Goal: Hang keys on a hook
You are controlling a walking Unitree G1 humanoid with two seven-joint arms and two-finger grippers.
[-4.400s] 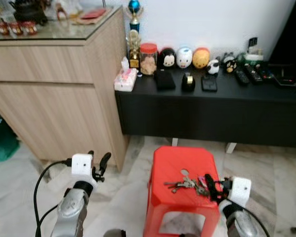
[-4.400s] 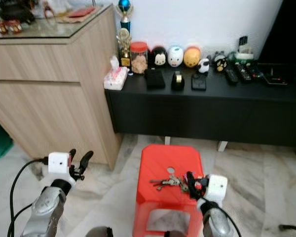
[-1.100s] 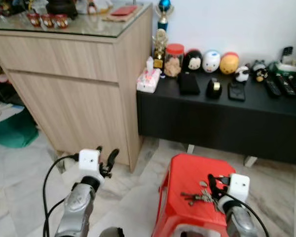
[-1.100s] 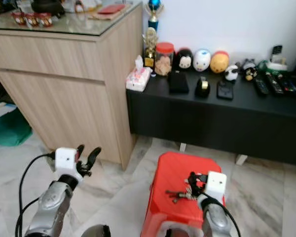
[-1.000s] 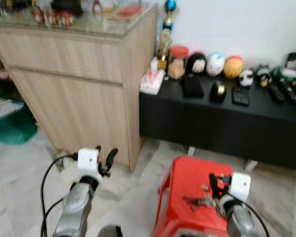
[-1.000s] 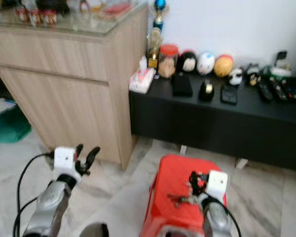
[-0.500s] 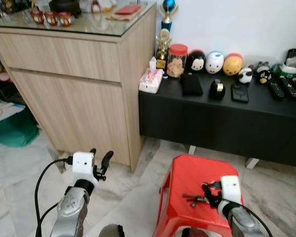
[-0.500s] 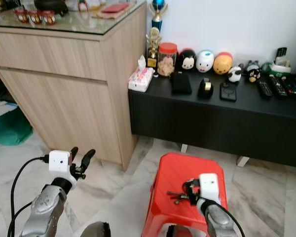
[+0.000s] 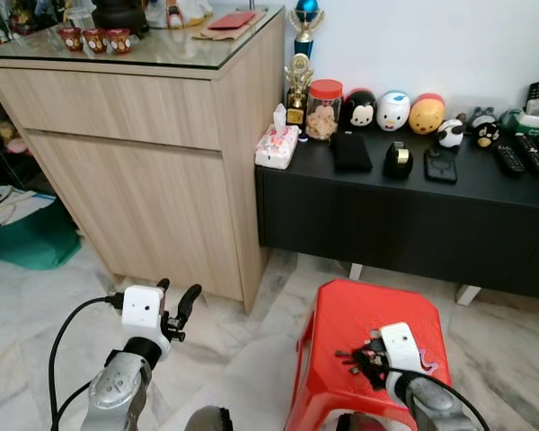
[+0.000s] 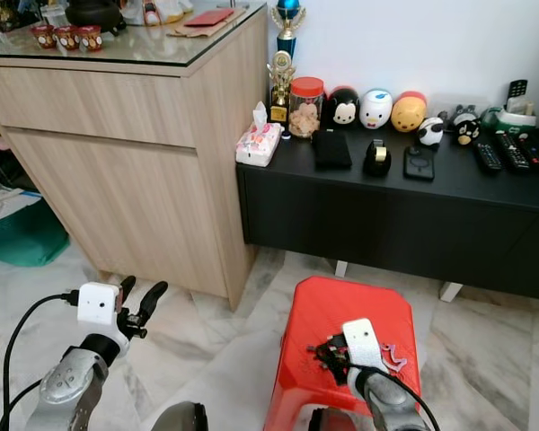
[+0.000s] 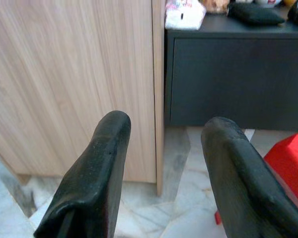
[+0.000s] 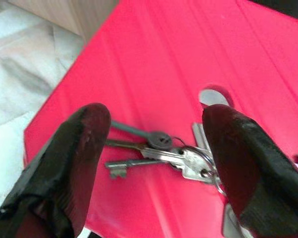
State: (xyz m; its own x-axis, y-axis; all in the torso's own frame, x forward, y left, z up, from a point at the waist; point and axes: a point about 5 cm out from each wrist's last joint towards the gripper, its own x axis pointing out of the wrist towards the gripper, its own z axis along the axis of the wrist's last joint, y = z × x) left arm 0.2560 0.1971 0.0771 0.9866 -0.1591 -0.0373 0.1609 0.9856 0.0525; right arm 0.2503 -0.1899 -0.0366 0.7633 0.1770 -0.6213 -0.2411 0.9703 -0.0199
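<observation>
I see the keys [image 12: 161,151] lying flat on the red stool [image 9: 341,323], beside its centre hole. My right gripper [image 12: 159,163] hangs just over the stool with fingers spread wide either side of the keys, not touching them. My left gripper [image 11: 161,173], also wide, hangs left of the stool, facing the wooden cabinet [image 9: 144,153].

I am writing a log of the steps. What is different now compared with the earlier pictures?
The right tool has come down over the keys on the red stool, open, one finger on each side, not yet gripping. The head camera shifted too. The keys stay flat on the stool, and the left tool stays open and idle.
</observation>
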